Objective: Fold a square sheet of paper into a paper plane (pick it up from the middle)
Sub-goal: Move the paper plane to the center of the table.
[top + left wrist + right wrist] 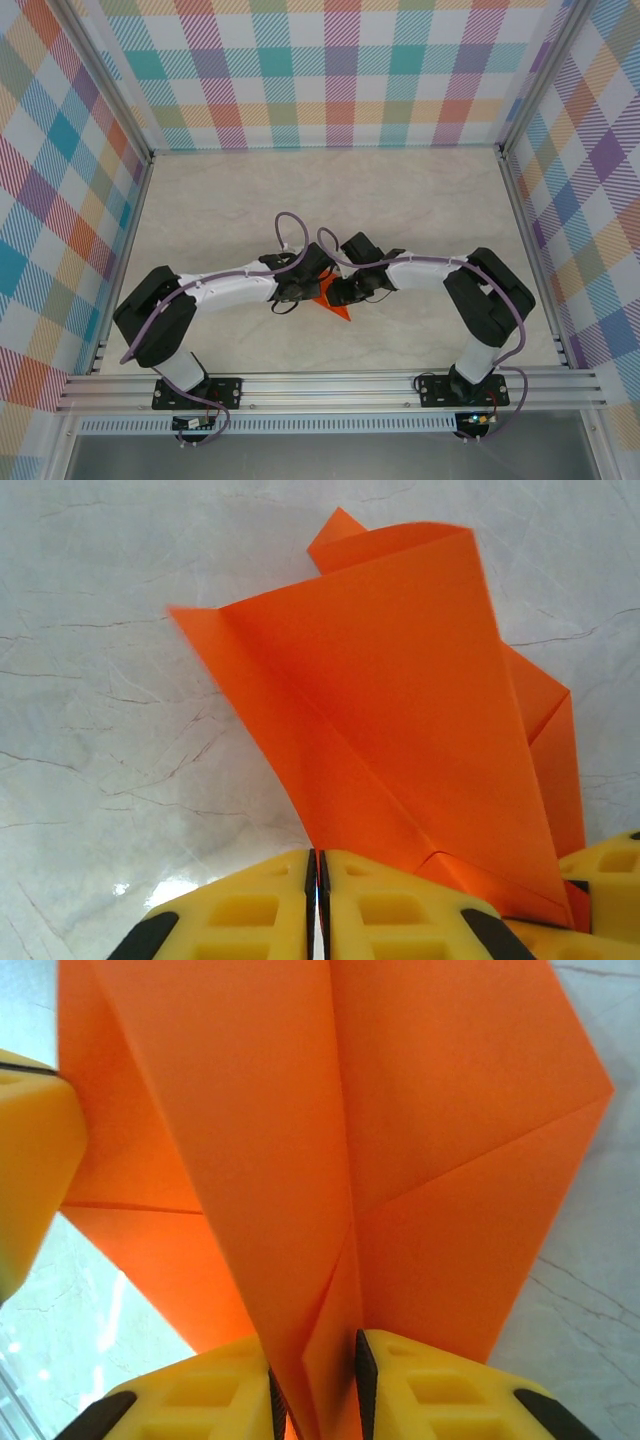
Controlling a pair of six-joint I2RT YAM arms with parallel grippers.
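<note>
Now our right gripper (312,1345) is narrowed onto the centre fold of the orange paper (300,1140), holding it upright; our left gripper (316,858) sits pressed almost together at its lower corner. From above, we find it just below centre frame, between both.

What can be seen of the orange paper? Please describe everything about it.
The orange paper is thin, plain and bright, already folded into a pointed, layered shape with sharp diagonal creases and a centre ridge. It stands partly upright over the marbled table, not flat. The right gripper has its jaws around the centre ridge. The left gripper, jaws almost together, meets a lower corner; whether it pinches it is unclear.
</note>
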